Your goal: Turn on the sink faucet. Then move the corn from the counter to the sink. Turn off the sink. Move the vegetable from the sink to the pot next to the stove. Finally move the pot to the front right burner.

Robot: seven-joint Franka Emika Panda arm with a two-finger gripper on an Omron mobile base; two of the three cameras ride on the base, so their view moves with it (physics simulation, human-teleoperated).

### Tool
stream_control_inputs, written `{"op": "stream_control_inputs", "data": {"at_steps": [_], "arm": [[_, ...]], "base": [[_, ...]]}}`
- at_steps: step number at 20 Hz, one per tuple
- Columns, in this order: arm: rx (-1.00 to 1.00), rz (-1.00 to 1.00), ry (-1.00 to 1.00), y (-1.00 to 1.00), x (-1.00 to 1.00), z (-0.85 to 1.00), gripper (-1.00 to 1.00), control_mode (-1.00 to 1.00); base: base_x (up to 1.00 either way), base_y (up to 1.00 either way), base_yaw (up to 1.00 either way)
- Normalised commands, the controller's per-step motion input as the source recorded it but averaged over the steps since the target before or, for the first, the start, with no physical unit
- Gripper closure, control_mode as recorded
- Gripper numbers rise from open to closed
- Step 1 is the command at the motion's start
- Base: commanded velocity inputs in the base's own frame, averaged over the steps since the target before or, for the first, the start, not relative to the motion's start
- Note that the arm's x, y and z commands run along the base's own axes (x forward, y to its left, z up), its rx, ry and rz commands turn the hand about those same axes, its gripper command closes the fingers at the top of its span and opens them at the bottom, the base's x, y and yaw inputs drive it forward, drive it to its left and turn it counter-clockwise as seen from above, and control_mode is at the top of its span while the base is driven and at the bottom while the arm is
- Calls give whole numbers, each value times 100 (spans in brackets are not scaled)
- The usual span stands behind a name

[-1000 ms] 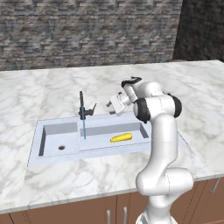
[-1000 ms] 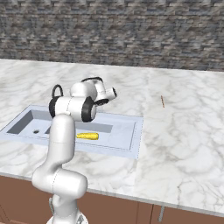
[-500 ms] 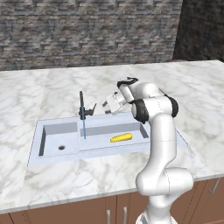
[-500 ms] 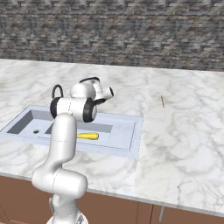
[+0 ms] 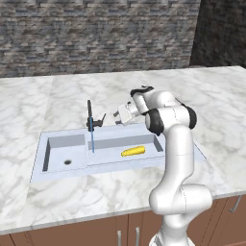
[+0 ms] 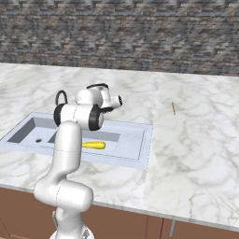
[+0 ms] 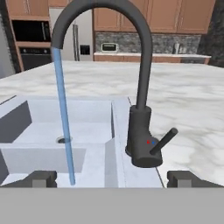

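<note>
Rendered home kitchen: white grey-veined marble counter (image 5: 57, 96) w/ pale blue-grey double-basin sink (image 5: 53, 144), slim black tap (image 7: 142, 109) running; brown wood cabinets (image 7: 131, 15), built-in black oven (image 7: 27, 43) showing behind.

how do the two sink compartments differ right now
The small compartment is narrow and takes no water from the faucet; the wide compartment is longer and holds the corn, with the blue water stream landing in it. Both are pale blue-grey and set in the same counter.
</note>
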Motion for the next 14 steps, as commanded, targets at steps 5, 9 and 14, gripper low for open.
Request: {"op": "stream_control_inputs", "data": {"at_steps": [5, 9, 14], "arm": [[2, -4, 7, 7, 1, 0, -100, -100], [2, -7, 3, 7, 1, 0, -100, -100], [2, -7, 0, 7, 3, 0, -100, -100]], "base": [[0, 0, 0], [0, 0, 0], [0, 0, 0]]}}
